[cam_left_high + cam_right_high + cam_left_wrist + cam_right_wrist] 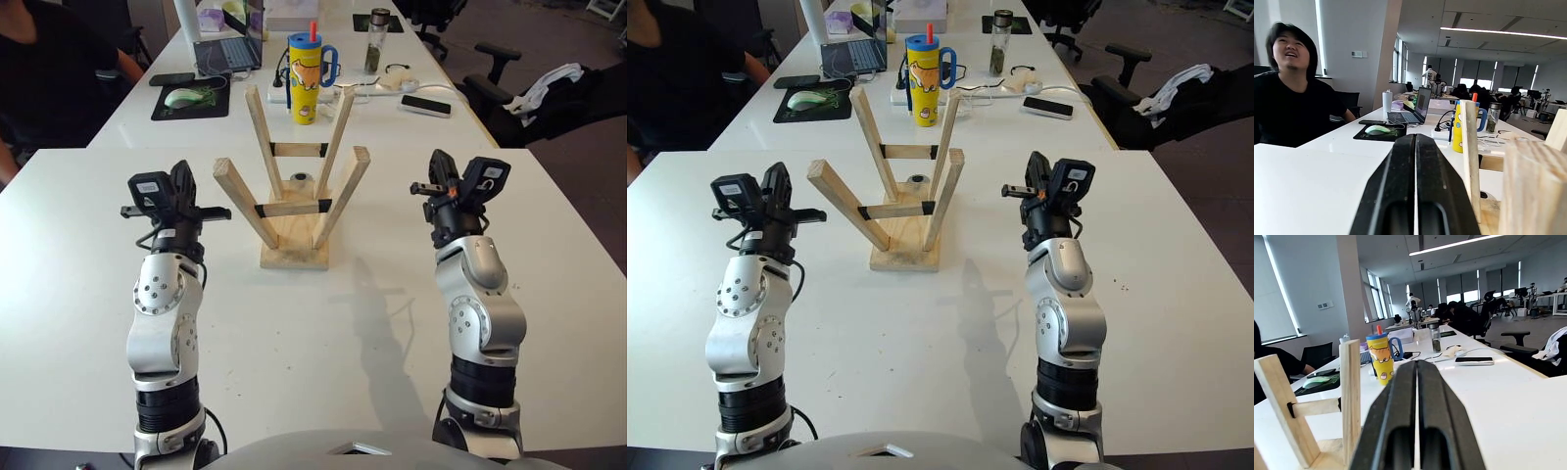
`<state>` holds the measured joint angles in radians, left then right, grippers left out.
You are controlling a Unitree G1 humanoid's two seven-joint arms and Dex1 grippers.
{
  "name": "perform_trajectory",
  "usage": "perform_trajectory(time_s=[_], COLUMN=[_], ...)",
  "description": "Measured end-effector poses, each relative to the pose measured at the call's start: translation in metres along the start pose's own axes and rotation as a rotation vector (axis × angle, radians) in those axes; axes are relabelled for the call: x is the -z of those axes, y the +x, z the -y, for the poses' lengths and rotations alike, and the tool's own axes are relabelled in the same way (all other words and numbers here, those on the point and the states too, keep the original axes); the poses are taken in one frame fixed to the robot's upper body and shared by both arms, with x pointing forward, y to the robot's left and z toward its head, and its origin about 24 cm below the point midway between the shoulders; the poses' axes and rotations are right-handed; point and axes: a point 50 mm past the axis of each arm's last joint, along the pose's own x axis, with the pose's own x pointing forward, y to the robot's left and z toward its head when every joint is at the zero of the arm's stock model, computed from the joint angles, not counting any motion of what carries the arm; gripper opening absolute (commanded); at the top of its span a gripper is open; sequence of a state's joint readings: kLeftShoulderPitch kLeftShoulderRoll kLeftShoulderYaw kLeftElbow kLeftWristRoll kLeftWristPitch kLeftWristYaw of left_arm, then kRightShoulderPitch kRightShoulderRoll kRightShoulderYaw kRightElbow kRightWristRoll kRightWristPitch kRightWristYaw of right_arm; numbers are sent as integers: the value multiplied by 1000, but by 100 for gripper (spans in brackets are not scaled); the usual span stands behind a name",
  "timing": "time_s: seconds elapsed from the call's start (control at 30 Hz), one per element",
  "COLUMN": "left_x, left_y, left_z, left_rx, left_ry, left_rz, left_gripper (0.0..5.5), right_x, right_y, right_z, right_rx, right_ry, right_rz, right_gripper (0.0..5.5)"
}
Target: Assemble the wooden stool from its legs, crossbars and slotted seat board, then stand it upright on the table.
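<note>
Pale wooden stool [294,211], assembled, upside down near centre of white desk [549,264]. Slotted rectangular seat board [294,253] flat on desk surface; four square-section wooden legs [245,201] splayed up and outward from it. Two short wooden crossbars [291,208] w/ dark ends btwn leg pairs: one on near pair, one on far pair. Not standing upright yet.

Left gripper [182,176], black, two-fingered, off to stool's left, near closest leg but apart from it, raised above desk. Fingers [1396,196] pressed together along a thin seam, nothing btwn them. Right gripper [441,168] off to stool's right, farther out, also above desk, touching nothing. Fingers [1440,421] likewise squeezed flat together, nothing held.

Small dark round item [301,178] on desk just behind seat board, btwn legs; can't tell what.

Beyond, on second white desk [127,122] butted against far edge: yellow cartoon-print tumbler w/ blue handle and red straw [306,83] directly behind stool; open laptop [230,44] to its left; green computer mouse [183,97] on black mouse mat [211,106]; dark phone [171,78] beside mat; clear glass bottle w/ dark cap [376,44] and flat black-and-white handset [424,104] to tumbler's right. Black office chair [495,83] past desk's right corner.
</note>
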<state>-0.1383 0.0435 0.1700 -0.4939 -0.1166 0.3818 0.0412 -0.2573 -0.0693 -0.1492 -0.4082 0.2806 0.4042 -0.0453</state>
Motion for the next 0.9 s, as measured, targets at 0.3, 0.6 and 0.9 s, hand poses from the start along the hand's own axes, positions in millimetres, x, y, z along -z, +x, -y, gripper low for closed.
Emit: perform_trajectory(time_s=[0.3,0.6,0.9], left_x=[10,25,34], left_y=[0,0,0], left_z=[26,19,6], left_rx=[162,140,41], left_ry=[53,95,61], left_rz=[-77,-175,-153], left_gripper=[0,0,0], right_x=[8,68,-35], right_y=[13,-14,19], right_z=[-70,-24,-49], right_rx=[-407,-288,-304], right_ry=[4,-215,-7], right_rz=[-114,-509,102], right_gripper=[2,2,2])
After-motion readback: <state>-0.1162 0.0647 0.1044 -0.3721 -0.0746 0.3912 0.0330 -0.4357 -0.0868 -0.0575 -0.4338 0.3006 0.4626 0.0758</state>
